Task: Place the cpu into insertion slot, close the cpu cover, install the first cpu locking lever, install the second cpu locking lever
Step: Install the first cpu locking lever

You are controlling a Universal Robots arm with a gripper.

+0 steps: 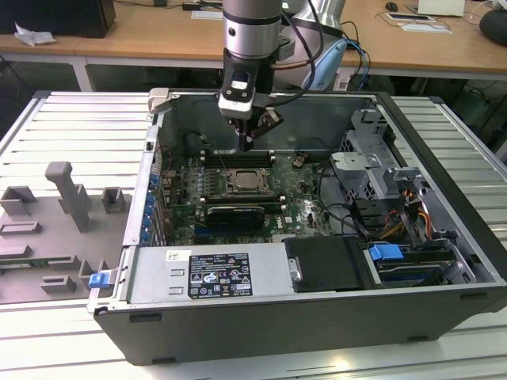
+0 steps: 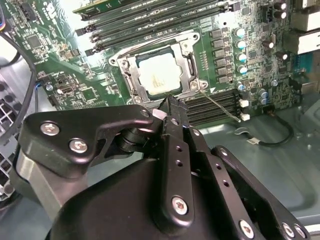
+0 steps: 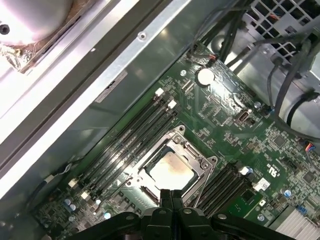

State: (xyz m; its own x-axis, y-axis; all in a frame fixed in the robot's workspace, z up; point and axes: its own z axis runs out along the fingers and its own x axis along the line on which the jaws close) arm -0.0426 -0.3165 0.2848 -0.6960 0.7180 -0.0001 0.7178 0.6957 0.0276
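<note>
The cpu (image 1: 250, 183) (image 2: 159, 77) (image 3: 171, 169), a pale silver square, lies in the insertion slot (image 3: 207, 162) on the green motherboard inside the open computer case. The silvery cpu cover (image 2: 131, 75) (image 3: 192, 150) lies flat around it, and the chip shows through the cover's window. One thin wire lever (image 2: 217, 106) slants away from the socket over the memory slots. Another lever (image 2: 150, 42) runs along the socket's front edge. My gripper (image 1: 247, 142) (image 2: 170, 102) (image 3: 171, 192) hangs just above the socket's edge, with its black fingers shut together and nothing between them.
Long memory slots (image 2: 150, 15) flank the socket on two sides. A black card (image 1: 234, 214) stands in front of the socket. A drive cage (image 1: 372, 158) with cables fills the case at the exterior view's right. A power supply (image 1: 206, 273) sits at the front and grey fixtures (image 1: 67, 198) lie outside.
</note>
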